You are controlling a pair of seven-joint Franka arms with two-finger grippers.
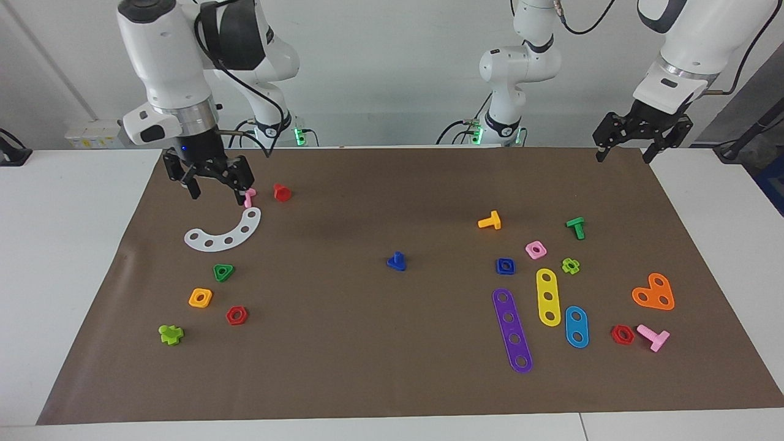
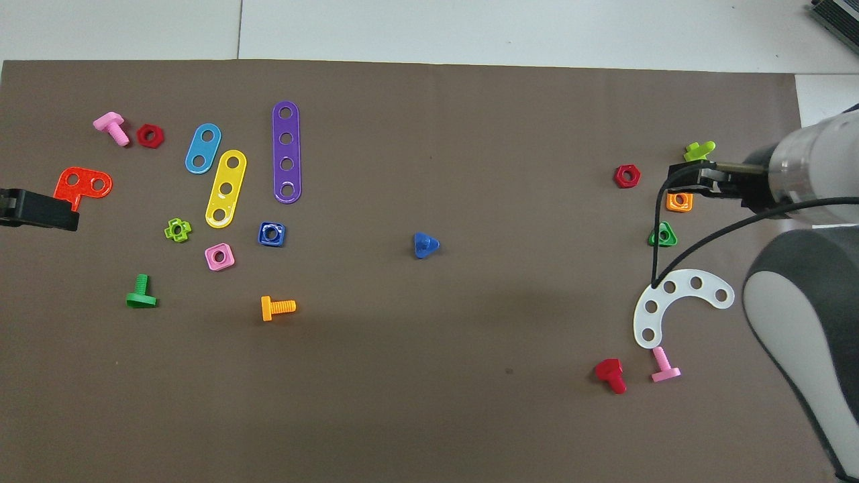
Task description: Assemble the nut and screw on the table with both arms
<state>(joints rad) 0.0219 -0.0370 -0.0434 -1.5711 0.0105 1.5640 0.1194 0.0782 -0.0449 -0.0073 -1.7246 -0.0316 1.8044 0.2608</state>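
Note:
The blue square nut (image 1: 505,266) lies flat on the brown mat (image 1: 367,380) toward the left arm's end, beside a pink square nut (image 1: 536,249); it also shows in the overhead view (image 2: 271,234). The blue screw (image 1: 397,262) stands on its triangular head, shaft up, near the mat's middle, and shows in the overhead view (image 2: 425,245). My right gripper (image 1: 217,197) is open and empty, raised over the mat by a white curved strip (image 1: 225,233) and a pink screw (image 1: 249,197). My left gripper (image 1: 623,158) is open and empty, raised over the mat's side edge.
Around the blue nut lie purple (image 1: 513,331), yellow (image 1: 548,297) and light-blue (image 1: 576,326) strips, an orange screw (image 1: 490,221), a green screw (image 1: 576,228) and an orange plate (image 1: 654,293). At the right arm's end lie a red screw (image 1: 282,192), a green triangular nut (image 1: 223,272) and an orange nut (image 1: 200,297).

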